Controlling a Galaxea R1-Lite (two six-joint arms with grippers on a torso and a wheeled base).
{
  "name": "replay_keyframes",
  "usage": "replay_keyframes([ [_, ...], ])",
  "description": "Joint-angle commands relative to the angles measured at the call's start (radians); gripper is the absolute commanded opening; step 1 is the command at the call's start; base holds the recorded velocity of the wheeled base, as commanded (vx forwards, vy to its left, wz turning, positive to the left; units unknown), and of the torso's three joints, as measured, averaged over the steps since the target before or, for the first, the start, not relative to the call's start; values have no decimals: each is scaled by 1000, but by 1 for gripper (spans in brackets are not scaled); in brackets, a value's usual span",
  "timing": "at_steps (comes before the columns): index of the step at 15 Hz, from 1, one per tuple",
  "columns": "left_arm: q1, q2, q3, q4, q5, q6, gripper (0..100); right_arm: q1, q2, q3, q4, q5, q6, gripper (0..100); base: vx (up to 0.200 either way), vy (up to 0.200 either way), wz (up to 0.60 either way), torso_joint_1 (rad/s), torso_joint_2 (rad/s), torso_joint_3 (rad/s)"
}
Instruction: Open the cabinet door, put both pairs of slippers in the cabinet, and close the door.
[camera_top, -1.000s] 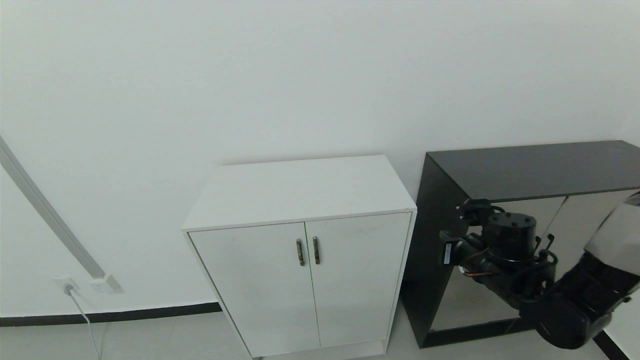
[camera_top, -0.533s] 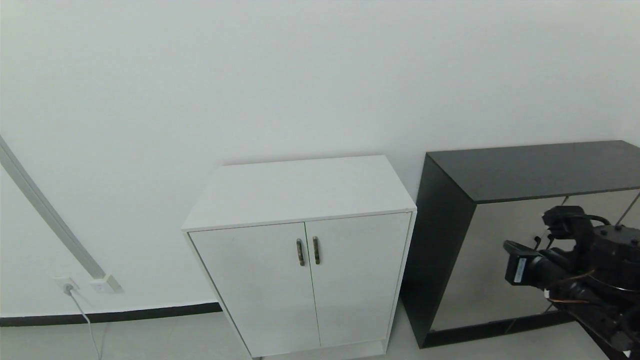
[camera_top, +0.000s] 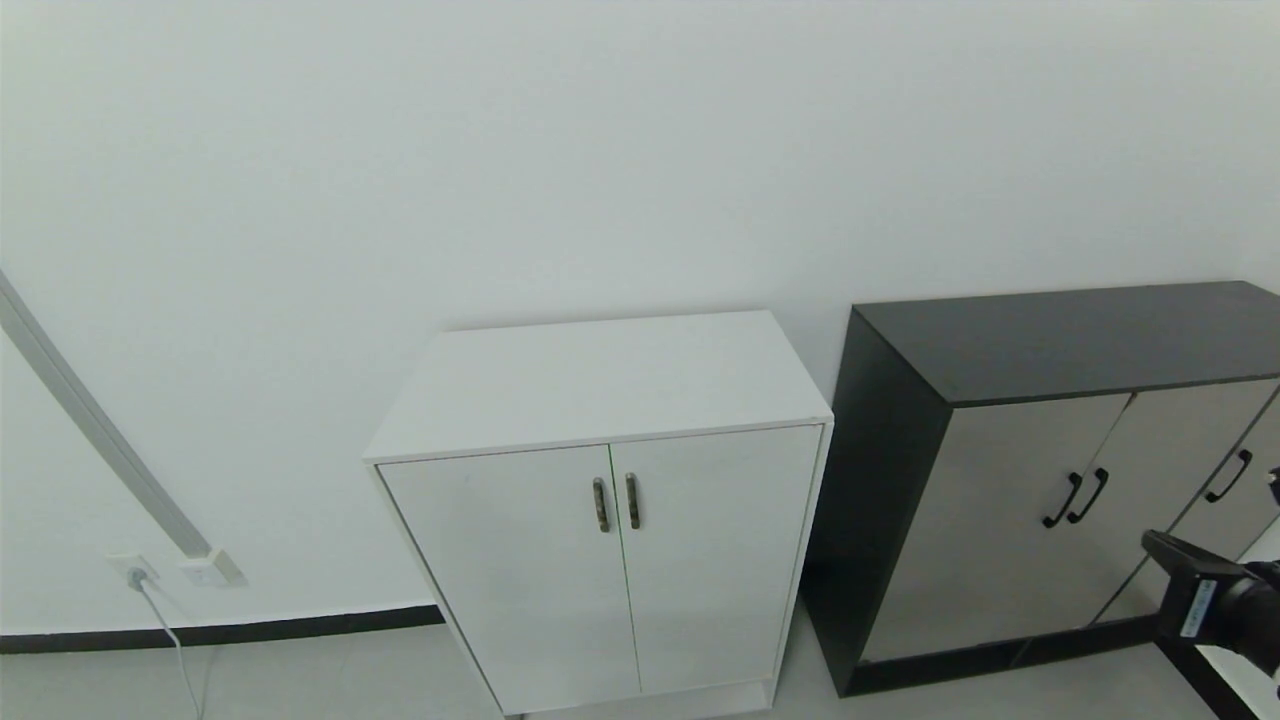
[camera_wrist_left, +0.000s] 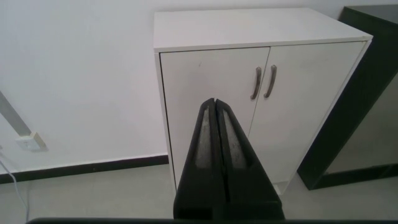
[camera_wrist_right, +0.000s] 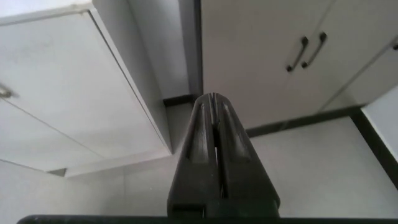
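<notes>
Here's the white cabinet (camera_top: 598, 400) standing against the wall (camera_top: 640, 150), and both doors are flat shut: left door (camera_top: 510, 570), right door (camera_top: 715, 550), with the two upright handles (camera_top: 601, 504) side by side at the centre seam. Just beside it on the robot's right stands a black cabinet (camera_top: 1050, 340) with pale doors, also closed, and dark handles of its own. Over on the left wrist view, the left hand (camera_wrist_left: 215, 106) has its two dark fingers pressed together with nothing between them. It hangs in front of the white cabinet, well apart from it and lined up with the left door. Now the right wrist view: the right hand (camera_wrist_right: 214, 99) is pinched together the same way, carrying nothing, and it points in from the far right, towards where the two cabinets meet. The right arm (camera_top: 1215, 605) pokes in at the lower right of the head view, low in front of the black cabinet. Down by the skirting on the left, a socket (camera_top: 133, 572) has a cable plugged in.
</notes>
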Motion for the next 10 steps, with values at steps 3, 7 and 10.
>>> replay_keyframes([
  [3,0,0,0,0,0,0,0,-5,-348,-27,323,10,-10,0,0,0,0,0,0,0],
  [7,0,0,0,0,0,0,0,-2,-580,-30,584,22,-10,0,0,0,0,0,0,0],
  [10,0,0,0,0,0,0,0,-2,-782,-33,796,27,-10,0,0,0,0,0,0,0],
])
